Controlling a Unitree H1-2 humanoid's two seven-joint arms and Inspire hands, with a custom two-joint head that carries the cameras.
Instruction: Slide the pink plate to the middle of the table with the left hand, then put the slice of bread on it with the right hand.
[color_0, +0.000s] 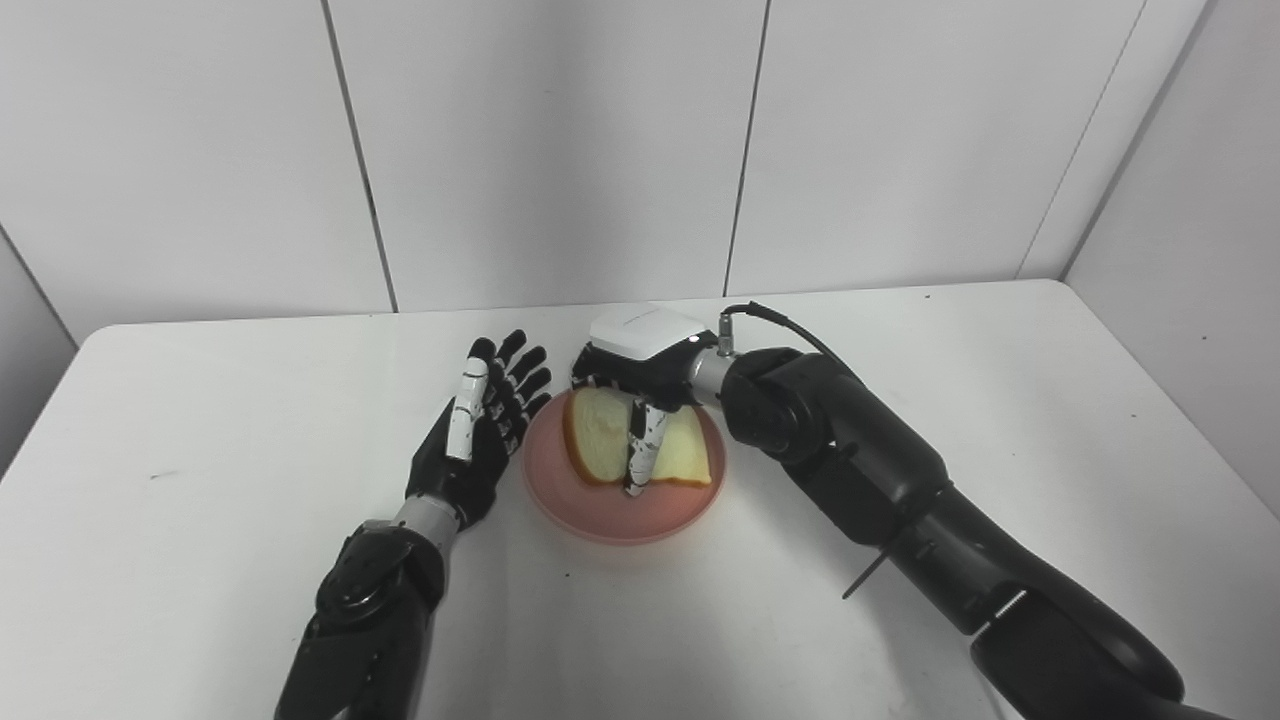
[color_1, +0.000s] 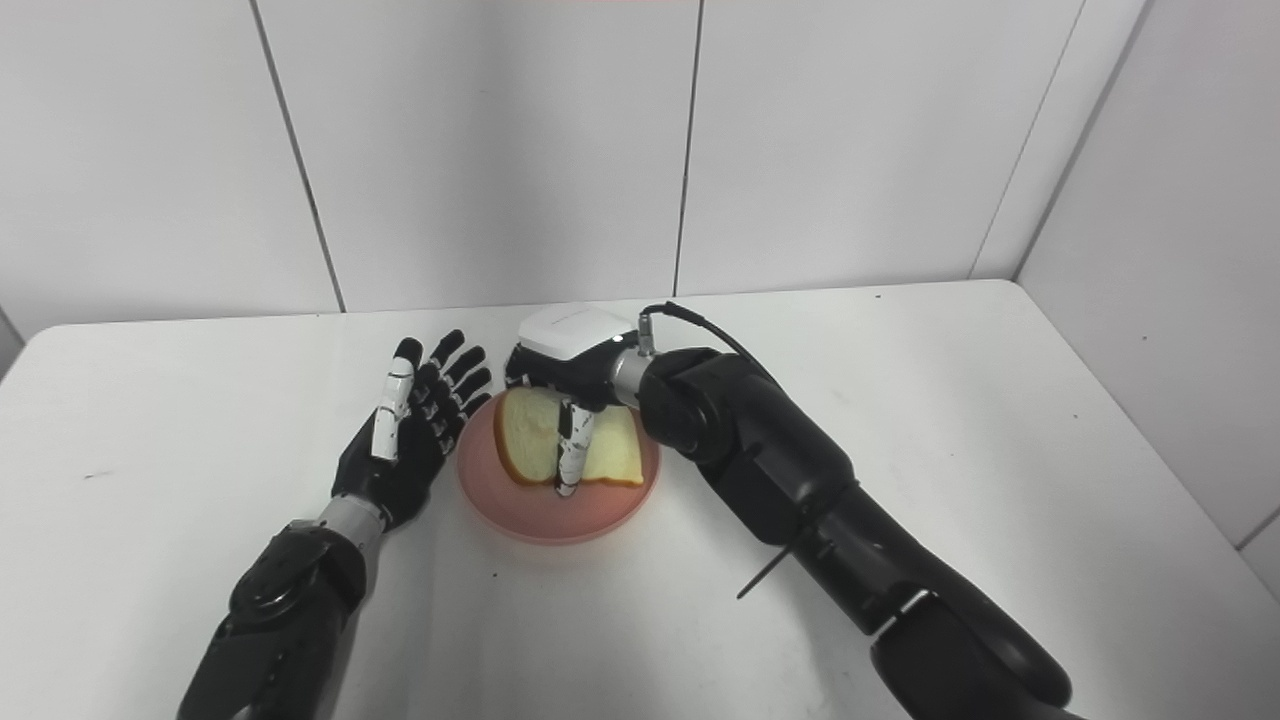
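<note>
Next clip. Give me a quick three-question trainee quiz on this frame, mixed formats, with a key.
1. True or false: the bread lies over the plate.
2. Which hand has its fingers on the bread? A) left hand B) right hand C) both
3. Fill in: the left hand stands beside the plate's ____ rim as seen in the picture, fingers spread.

Key: 1 true; 2 B; 3 left
</note>
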